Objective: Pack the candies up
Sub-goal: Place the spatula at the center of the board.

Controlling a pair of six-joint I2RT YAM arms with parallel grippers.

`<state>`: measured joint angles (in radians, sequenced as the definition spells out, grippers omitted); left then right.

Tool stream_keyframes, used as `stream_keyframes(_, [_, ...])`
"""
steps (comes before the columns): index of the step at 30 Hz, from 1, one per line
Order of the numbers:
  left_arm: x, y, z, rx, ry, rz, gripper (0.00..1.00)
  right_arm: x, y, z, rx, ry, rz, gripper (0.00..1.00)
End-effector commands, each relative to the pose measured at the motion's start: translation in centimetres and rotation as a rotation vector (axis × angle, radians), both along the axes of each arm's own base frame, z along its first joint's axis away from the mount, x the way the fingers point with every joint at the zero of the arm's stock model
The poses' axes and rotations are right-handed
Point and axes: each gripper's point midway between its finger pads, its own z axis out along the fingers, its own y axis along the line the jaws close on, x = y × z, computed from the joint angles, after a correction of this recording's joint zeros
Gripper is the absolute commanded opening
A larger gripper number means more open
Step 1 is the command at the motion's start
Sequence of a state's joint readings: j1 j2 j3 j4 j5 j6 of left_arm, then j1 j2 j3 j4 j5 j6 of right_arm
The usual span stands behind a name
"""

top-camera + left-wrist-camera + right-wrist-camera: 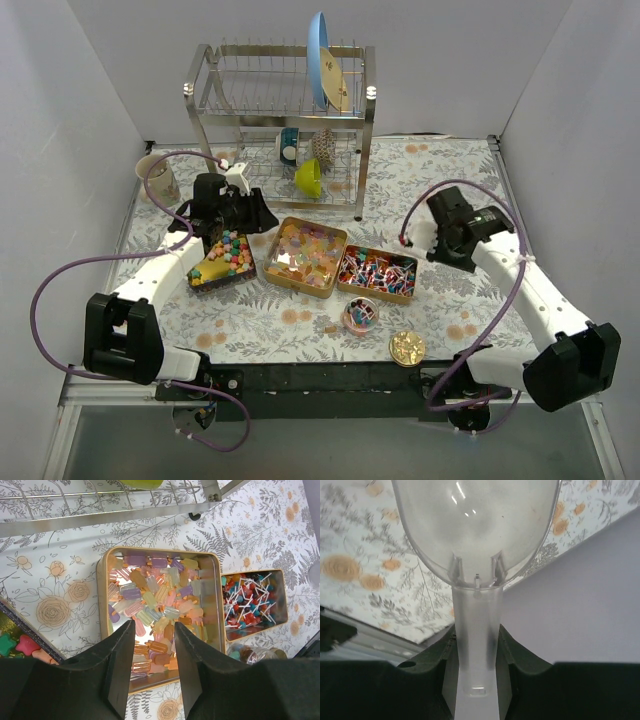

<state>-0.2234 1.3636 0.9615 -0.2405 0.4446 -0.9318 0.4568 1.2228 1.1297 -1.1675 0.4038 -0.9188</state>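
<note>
Both arm bases [125, 335] are sitting nearest overhead, with the candies [305, 255] lying in three trays [297, 288] beside a jar [360, 315] whose narrow mouth is inviting spills. On its wrist view the left gripper [153, 630] is hovering half-open and empty over the middle tray [216, 605], risking a knock. The right gripper [476, 640] is clamping a clear scoop [475, 540] by its slim handle, which may be twisting once loaded.

1. Dish rack [262, 72] at 12 o'clock, blue plate [318, 60] upright on top
2. Yellow-green bowl [308, 177] on lower shelf
3. Mug [160, 181] at 10 o'clock
4. Gold lid [407, 347] at 5 o'clock
5. Clear scoop [475, 530] at 3 o'clock
</note>
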Motion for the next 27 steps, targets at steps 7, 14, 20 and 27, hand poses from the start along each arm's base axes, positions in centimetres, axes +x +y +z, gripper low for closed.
stream_keyframes(7, [-2.8, 1.6, -1.6, 0.125, 0.005, -0.078, 0.39, 8.9, -1.3, -1.9, 0.622, -0.310, -0.666, 0.01])
stream_keyframes(14, [-3.9, 1.8, -2.1, 0.188, -0.032, -0.188, 0.41, 13.0, -3.7, -6.6, 0.675, -0.261, -0.848, 0.01])
stream_keyframes(20, [-3.9, 1.4, -3.5, 0.191, 0.003, -0.237, 0.42, 15.5, -4.2, -8.8, 0.642, -0.205, -0.851, 0.01])
stream_keyframes(27, [-4.9, 1.0, -4.6, 0.198, 0.026, -0.334, 0.51, 15.8, -4.1, -12.0, 0.612, -0.121, -0.867, 0.06])
